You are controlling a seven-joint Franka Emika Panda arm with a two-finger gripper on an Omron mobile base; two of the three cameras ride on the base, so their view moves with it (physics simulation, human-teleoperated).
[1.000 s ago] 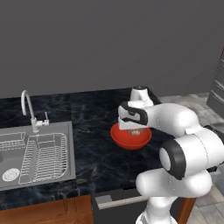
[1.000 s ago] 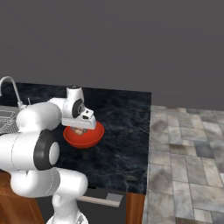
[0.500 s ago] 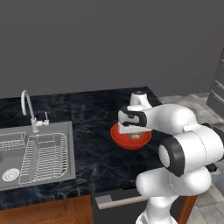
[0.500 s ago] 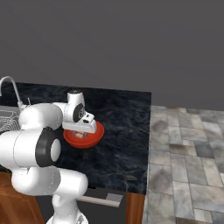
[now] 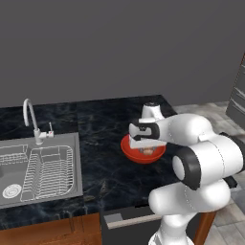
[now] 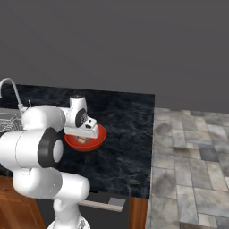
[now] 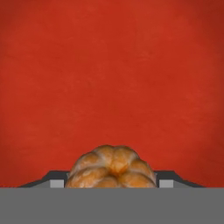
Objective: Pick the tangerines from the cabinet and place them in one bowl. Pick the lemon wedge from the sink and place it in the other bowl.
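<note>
The red bowl (image 5: 127,148) (image 6: 102,133) sits on the dark counter right of the sink (image 5: 57,139), and its inside spans the hand view (image 7: 112,65). My gripper (image 5: 146,145) (image 6: 82,136) (image 7: 111,181) reaches down into the bowl, shut on one bread roll (image 7: 111,168) that sits between the fingertips (image 7: 57,183). The same bread roll (image 5: 147,151) (image 6: 82,140) shows just above the bowl's floor under the hand. The cabinet, the lemon wedge and the other bowl are out of view.
A curved faucet (image 5: 30,119) (image 6: 10,88) and a wire dish rack (image 5: 48,172) belong to the sink at the left. The counter's right end (image 6: 152,134) drops to a tiled floor (image 6: 192,170). A grey wall stands behind.
The hand has come down with the bread roll, from just above the red bowl into it. The jaws have kept their width.
</note>
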